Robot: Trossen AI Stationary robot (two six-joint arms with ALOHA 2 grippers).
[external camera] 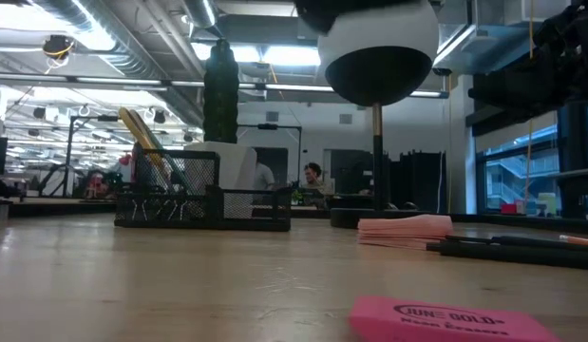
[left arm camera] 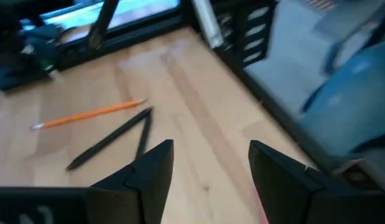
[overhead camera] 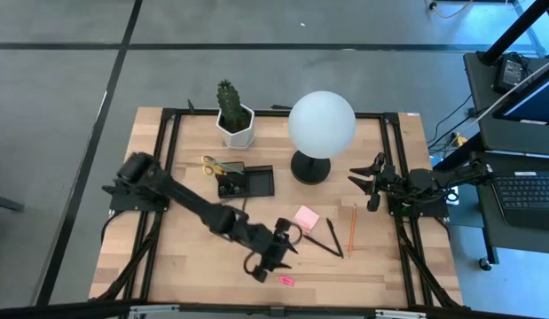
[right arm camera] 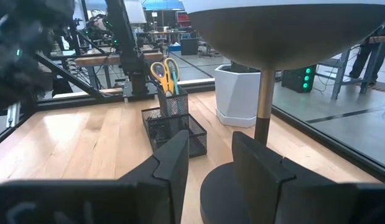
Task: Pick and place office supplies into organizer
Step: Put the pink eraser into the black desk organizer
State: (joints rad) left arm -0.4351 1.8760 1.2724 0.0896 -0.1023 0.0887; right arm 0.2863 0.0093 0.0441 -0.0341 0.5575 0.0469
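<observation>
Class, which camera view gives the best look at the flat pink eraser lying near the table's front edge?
The low view: the flat pink eraser fills the foreground, close enough that printed lettering shows on its side. The high view shows it only as a tiny pink speck beside the left gripper. The left wrist view catches at most a pink sliver; the right wrist view misses it.

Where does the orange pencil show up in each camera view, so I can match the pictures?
High view: the orange pencil lies right of the two black pens, below the lamp.
Low view: only a tip shows at the right edge, above the pens.
Left wrist view: it lies beyond the pens, at.
Right wrist view: not in it.
Shared landmark: the black pens beside it.
</observation>
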